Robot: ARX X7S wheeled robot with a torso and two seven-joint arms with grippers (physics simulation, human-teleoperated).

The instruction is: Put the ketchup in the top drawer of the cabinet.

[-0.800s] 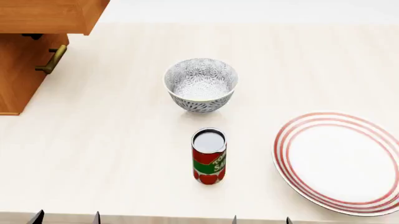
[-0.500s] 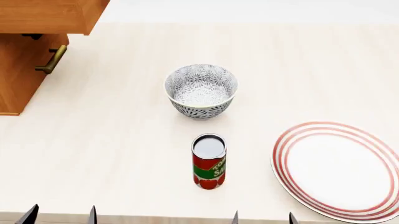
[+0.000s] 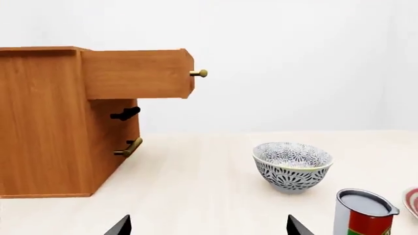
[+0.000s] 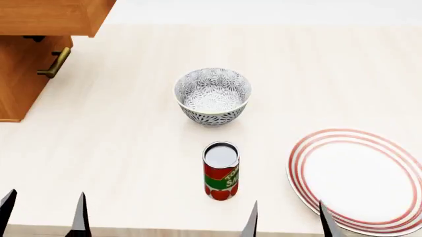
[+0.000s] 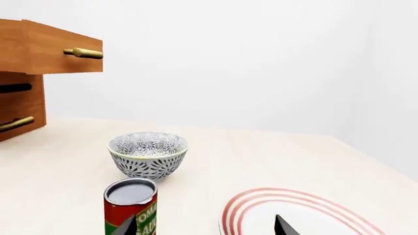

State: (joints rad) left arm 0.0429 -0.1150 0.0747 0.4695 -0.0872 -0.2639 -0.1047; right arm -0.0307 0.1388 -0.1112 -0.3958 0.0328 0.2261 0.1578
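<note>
Rising further into the head view since half a second ago: both claws' dark fingertips, with can, bowl and plate sitting unchanged.

Standing upright on the pale desk (image 4: 118,143): the ketchup (image 4: 221,170), between the patterned bowl (image 4: 212,96) and the near edge, beside the red-ringed plate (image 4: 359,180), well apart from the cabinet (image 3: 42,122). Jutting out of the cabinet, seemingly pulled open: the top drawer (image 3: 137,73), its brass handle (image 3: 199,73) showing. Spreading wide and gripping nothing: left claw (image 4: 43,212) and right claw (image 4: 289,219), only the tips showing.
</note>
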